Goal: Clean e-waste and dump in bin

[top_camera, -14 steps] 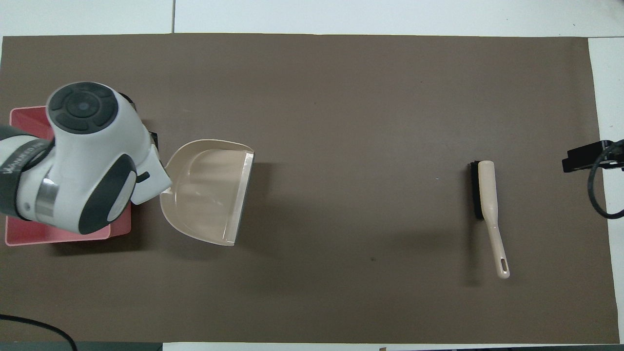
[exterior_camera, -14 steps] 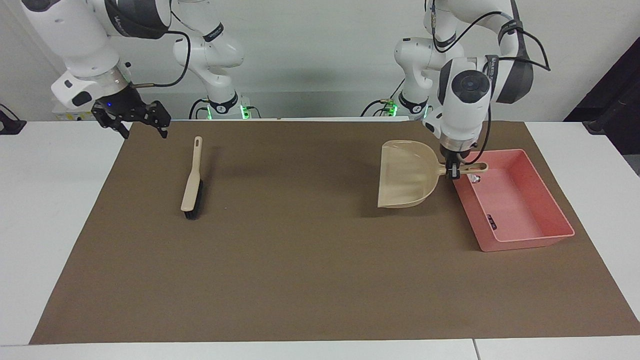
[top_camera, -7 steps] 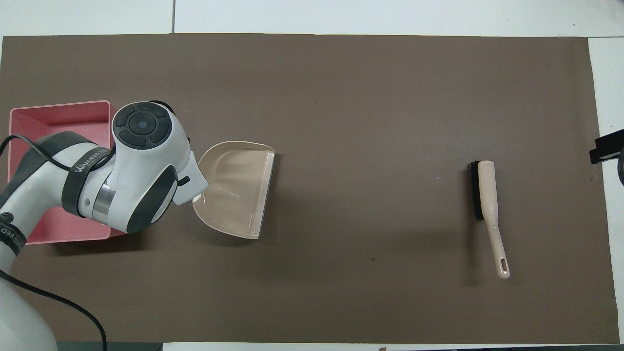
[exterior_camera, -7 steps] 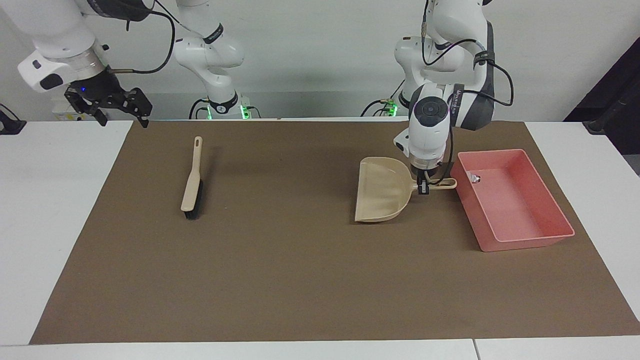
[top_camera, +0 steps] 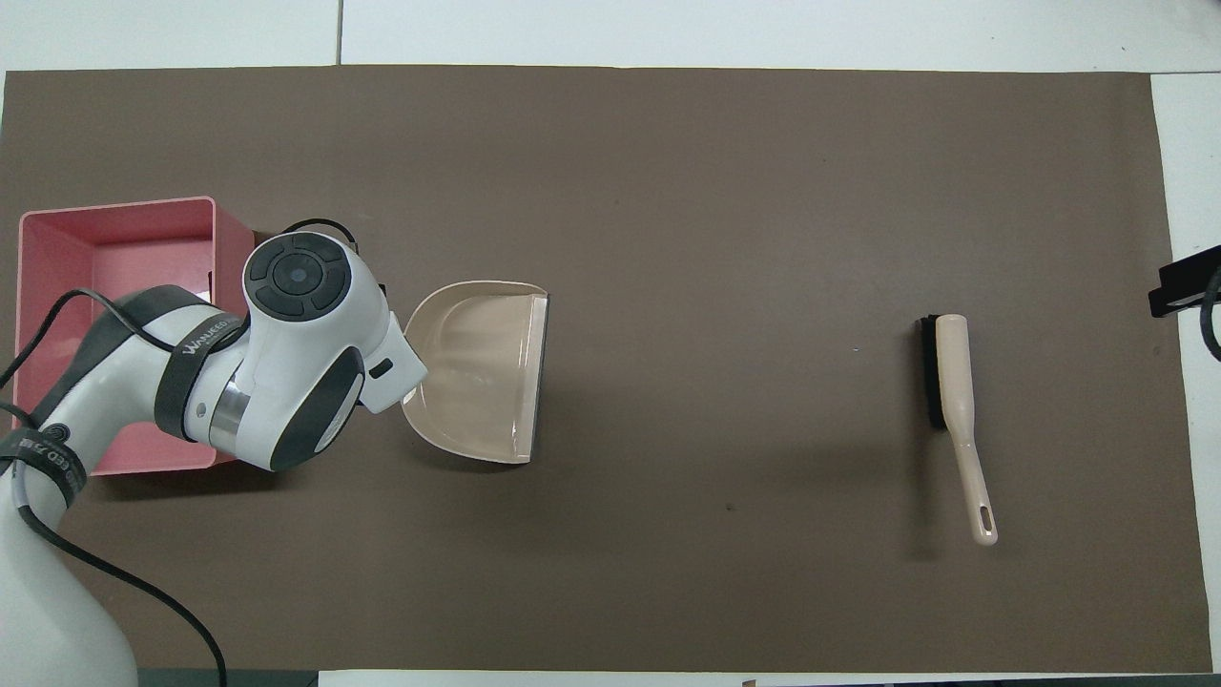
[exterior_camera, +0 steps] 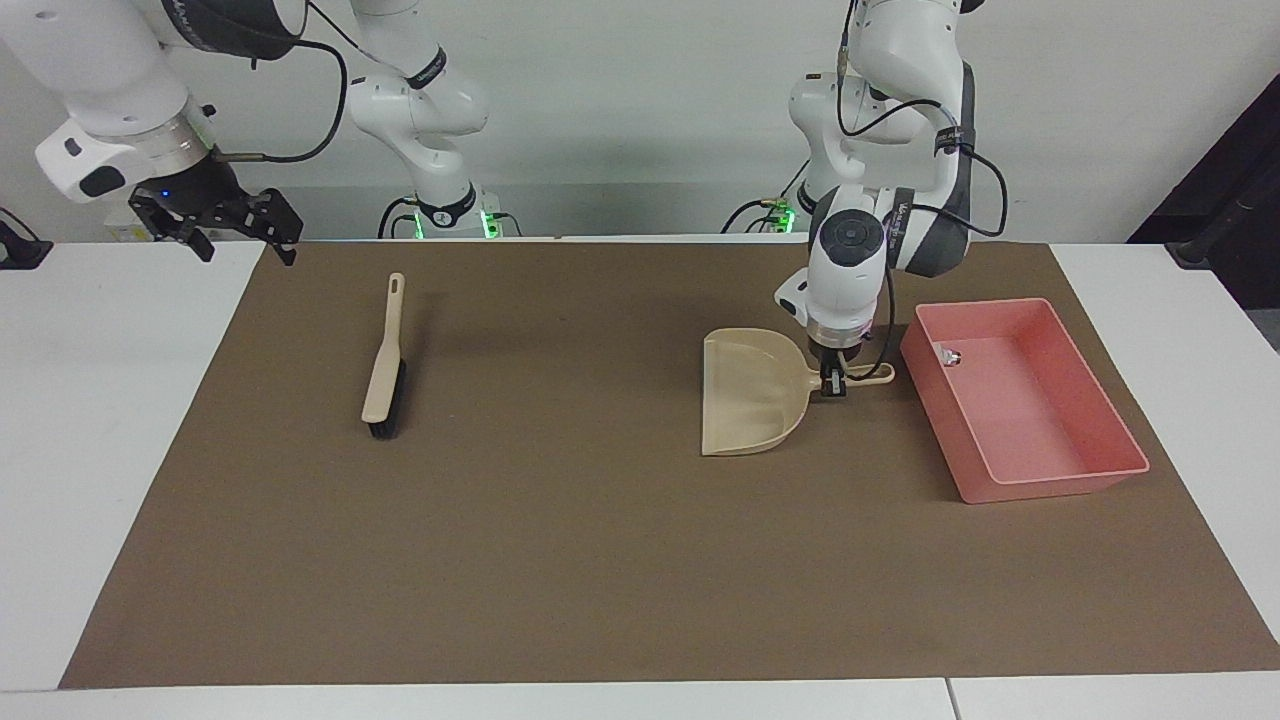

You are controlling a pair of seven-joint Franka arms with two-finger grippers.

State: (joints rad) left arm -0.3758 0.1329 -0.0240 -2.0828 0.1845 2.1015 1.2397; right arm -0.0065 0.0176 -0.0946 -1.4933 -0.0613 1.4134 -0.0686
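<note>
Presently: dustpan held beside bin

Left gripper (exterior_camera: 832, 385): clamped on dustpan (exterior_camera: 745, 395) handle, pan low over the mat (exterior_camera: 560, 560) beside the bin (exterior_camera: 1040, 475). E-waste (exterior_camera: 950, 355): one small part visible in bin's corner nearest the robots. Right gripper (exterior_camera: 225, 228): spread wide, raised over mat's edge. Brush (exterior_camera: 383, 370): on mat, toward the right arm's end.

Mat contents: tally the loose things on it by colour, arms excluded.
Beige: 2, the dustpan held by the left gripper, and the brush.
Pink: 1, the bin.
Small pale part inside the bin: 1.
Total: 4.
</note>
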